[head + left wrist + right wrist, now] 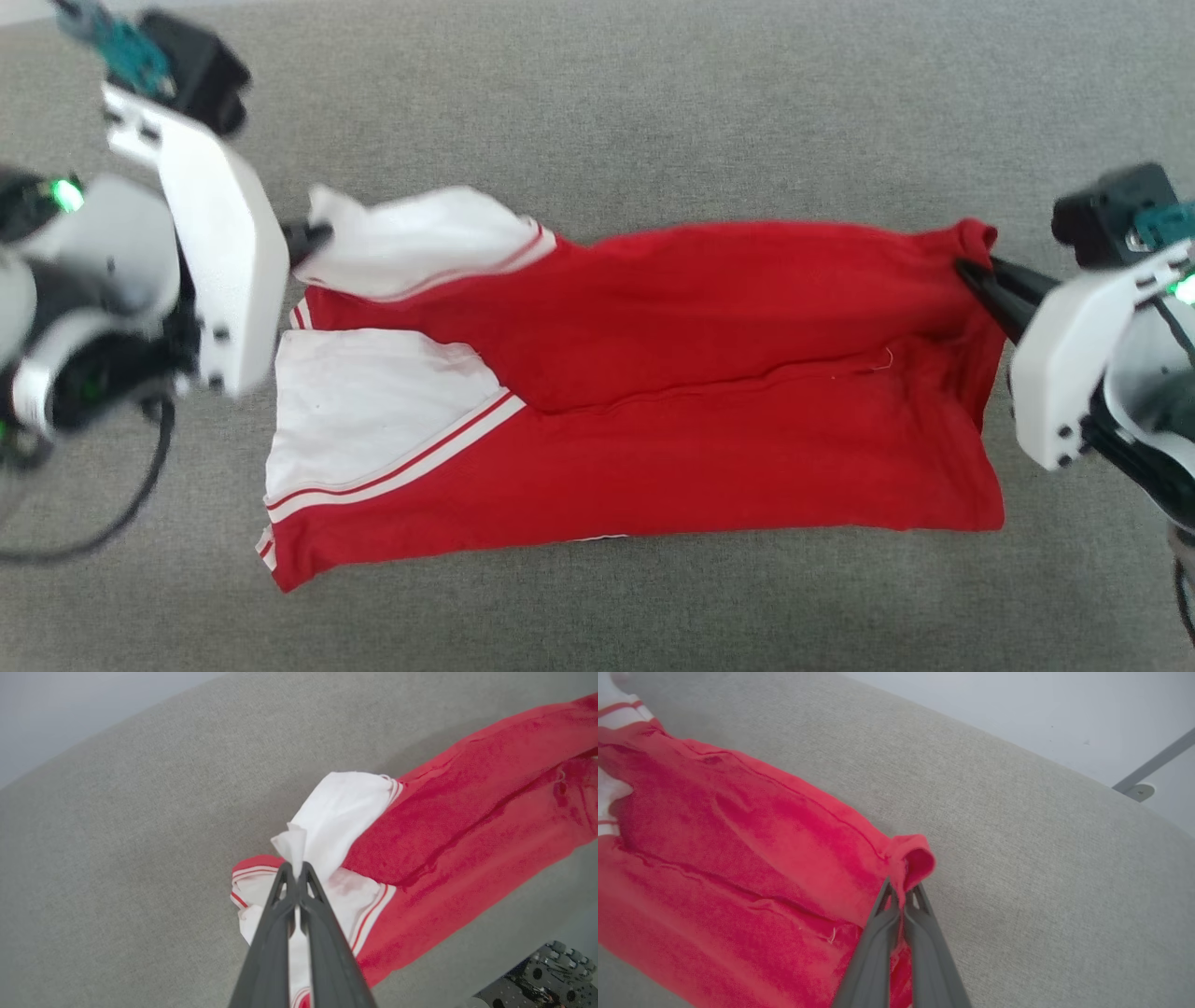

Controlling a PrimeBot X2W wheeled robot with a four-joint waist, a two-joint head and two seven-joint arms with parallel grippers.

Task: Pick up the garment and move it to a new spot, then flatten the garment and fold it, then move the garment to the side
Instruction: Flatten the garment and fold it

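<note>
The garment (709,401) was soft, matt cloth, faintly napped. The surface (653,103) beneath was coarse grey woven fabric, matt too. The left gripper (295,867) looked like smooth, matt dark plastic.

Bright even light, soft shadow beside the garment (700,420), edges bowed.

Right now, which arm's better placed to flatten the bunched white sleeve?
Left: the left tool pinches that sleeve of the red soft-fabric jersey; the right tool is clamped on its far hem corner.
</note>
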